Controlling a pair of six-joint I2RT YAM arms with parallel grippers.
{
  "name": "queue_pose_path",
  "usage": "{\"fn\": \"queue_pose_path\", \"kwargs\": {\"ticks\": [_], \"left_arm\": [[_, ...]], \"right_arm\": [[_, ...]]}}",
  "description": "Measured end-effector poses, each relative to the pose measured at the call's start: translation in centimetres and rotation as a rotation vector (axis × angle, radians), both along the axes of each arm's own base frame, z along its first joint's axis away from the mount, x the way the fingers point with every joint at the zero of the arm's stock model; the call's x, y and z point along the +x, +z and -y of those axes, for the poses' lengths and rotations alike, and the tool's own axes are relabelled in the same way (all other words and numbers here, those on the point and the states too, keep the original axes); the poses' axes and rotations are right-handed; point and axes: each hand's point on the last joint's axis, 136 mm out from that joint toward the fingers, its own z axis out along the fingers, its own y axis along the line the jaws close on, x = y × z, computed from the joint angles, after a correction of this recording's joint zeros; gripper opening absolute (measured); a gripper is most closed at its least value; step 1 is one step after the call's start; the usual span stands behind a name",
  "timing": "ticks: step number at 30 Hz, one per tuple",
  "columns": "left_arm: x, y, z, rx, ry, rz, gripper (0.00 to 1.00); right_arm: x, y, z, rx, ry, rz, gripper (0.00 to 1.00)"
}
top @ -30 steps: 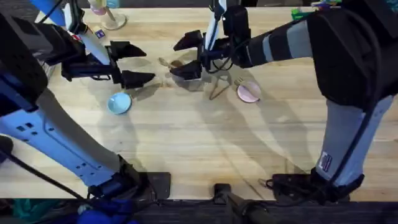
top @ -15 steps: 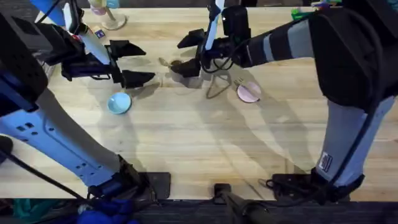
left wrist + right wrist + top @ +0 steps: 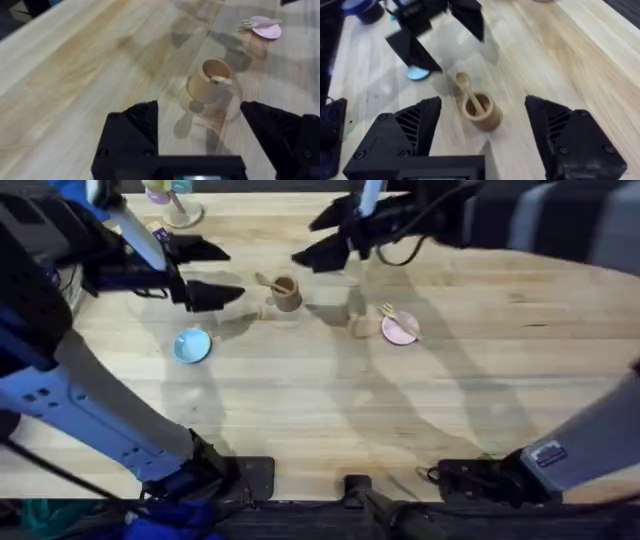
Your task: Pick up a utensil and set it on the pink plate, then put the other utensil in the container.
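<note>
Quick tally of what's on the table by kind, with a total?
Plates: 2, pink plate and blue plate
Utensils: 2, fork on the pink plate, spoon in the container
Containers: 1, container
Total: 5

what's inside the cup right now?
The spoon stands tilted in the cup, its bowl end sticking out over the rim. The handle's lower end is hidden by the cup wall. Nothing else shows inside.

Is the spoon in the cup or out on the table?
In. The spoon stands in the brown cup, one end inside and its rounded end sticking out over the rim. The cup is upright on the table.
</note>
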Motion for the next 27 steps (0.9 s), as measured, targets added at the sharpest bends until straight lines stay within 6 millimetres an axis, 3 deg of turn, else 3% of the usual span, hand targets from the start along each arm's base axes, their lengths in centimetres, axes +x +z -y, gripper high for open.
{"fn": "queue_pose_path", "kwargs": {"ticks": [5, 10, 11, 18, 20, 24, 27], "left_arm": [[0.8, 4.1, -0.6, 0.084, 0.032, -0.024, 0.996], [2.0, 7.8, -0.9, 0.193, 0.103, -0.088, 0.995], [2.7, 9.2, -1.2, 0.243, 0.157, -0.123, 0.995], [4.8, 15.0, -1.8, 0.341, 0.405, -0.216, 0.995], [4.5, 17.7, -1.0, 0.344, 0.479, -0.258, 0.996], [3.4, 19.3, 0.1, 0.349, 0.523, -0.321, 0.995], [2.5, 19.1, 0.4, 0.355, 0.536, -0.376, 0.995]], "right_arm": [[-1.0, 2.3, 3.8, -0.084, -0.115, -0.060, 0.995], [-2.3, 3.2, 7.9, -0.176, -0.235, -0.130, 0.995], [-2.6, 3.7, 9.9, -0.206, -0.295, -0.147, 0.995], [-3.6, 5.6, 18.4, -0.278, -0.598, -0.242, 0.995], [-4.4, 6.1, 22.8, -0.292, -0.768, -0.301, 0.995], [-5.4, 7.3, 25.8, -0.285, -0.882, -0.311, 0.995], [-6.4, 8.0, 26.2, -0.287, -0.906, -0.309, 0.995]]}}
